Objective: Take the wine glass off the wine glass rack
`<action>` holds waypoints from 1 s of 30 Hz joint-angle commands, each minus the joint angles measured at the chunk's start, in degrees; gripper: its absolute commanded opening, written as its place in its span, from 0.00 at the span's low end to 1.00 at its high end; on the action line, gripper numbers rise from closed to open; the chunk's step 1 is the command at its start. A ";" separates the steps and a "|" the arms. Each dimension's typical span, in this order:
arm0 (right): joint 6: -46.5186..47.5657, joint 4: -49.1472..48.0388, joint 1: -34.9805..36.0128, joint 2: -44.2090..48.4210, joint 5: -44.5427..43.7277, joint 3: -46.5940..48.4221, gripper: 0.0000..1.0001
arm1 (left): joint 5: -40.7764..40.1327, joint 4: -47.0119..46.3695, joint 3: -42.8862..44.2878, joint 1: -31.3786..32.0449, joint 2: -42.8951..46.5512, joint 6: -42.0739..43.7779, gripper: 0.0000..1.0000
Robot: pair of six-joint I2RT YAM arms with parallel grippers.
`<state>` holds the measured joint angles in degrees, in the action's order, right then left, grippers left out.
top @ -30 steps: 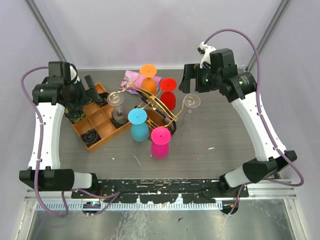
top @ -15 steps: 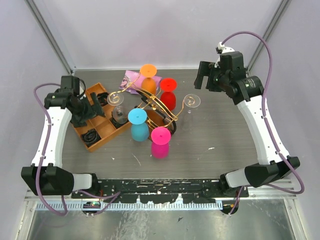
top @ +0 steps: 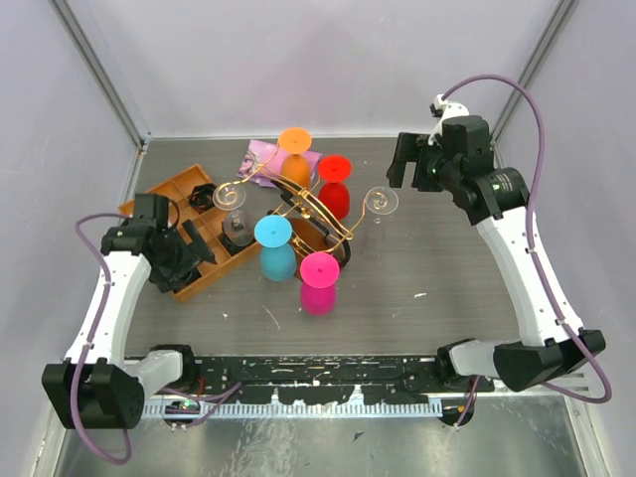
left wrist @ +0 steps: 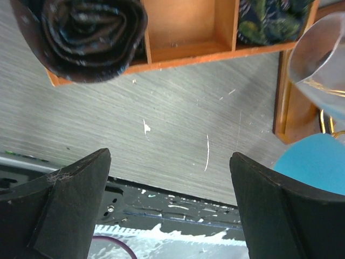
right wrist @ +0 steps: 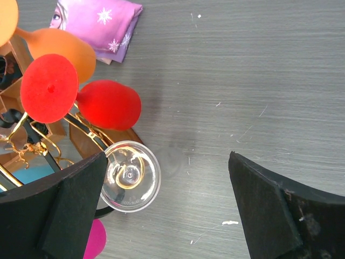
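Wine glass [right wrist: 129, 175]: hung upside down on rack [top: 298, 204]. Left end effector [left wrist: 170, 162]: spread wide, empty, by orange tray [top: 159, 191]. Right end effector [right wrist: 167, 159]: spread wide, empty, beside wine glass.

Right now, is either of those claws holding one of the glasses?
No, the left gripper and the right gripper both stand open with nothing between their fingers.

Clutter on the grey wood-grain table [right wrist: 242, 81]
An orange compartment tray [top: 169, 192] holds a dark rolled cloth [left wrist: 86, 32] in one cell, a green-patterned roll [left wrist: 269, 19] in another; a purple snowflake packet [right wrist: 99, 21] lies flat toward the back.
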<state>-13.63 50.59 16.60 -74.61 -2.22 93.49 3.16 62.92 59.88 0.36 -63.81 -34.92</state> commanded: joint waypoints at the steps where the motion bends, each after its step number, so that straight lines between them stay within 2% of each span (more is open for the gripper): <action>1: -0.61 -4.31 0.00 0.65 2.15 -2.16 1.00 | 0.26 -3.80 -6.48 3.86 2.04 -6.80 0.99; 10: -0.20 -4.61 -0.07 1.51 1.59 -2.97 1.00 | -4.26 -8.97 -15.34 5.80 1.65 -12.39 0.99; 14: -0.09 -4.53 -0.10 1.72 2.05 -3.78 1.00 | -6.02 -10.00 -14.67 5.78 -2.86 -13.46 0.99; 18: 0.02 -4.16 -0.08 2.10 2.15 -4.17 1.00 | -12.27 -10.04 -11.83 4.87 -7.85 -13.31 0.99; 20: 0.63 -3.88 -0.01 2.57 1.54 -4.19 1.00 | -13.51 -10.42 -11.23 2.28 -10.88 -12.68 0.99; 24: 1.51 -3.83 -0.11 3.56 2.08 -4.00 1.00 | -7.42 -12.99 -10.82 -6.53 -15.21 -11.16 0.99; 30: 1.48 -3.96 -0.16 2.86 3.21 -2.85 1.00 | -11.59 -12.72 -7.46 -15.35 -18.76 -7.69 0.99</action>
<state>-13.19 48.86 16.60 -72.95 -0.03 89.03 -3.29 52.53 49.23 -9.45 -80.93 -44.97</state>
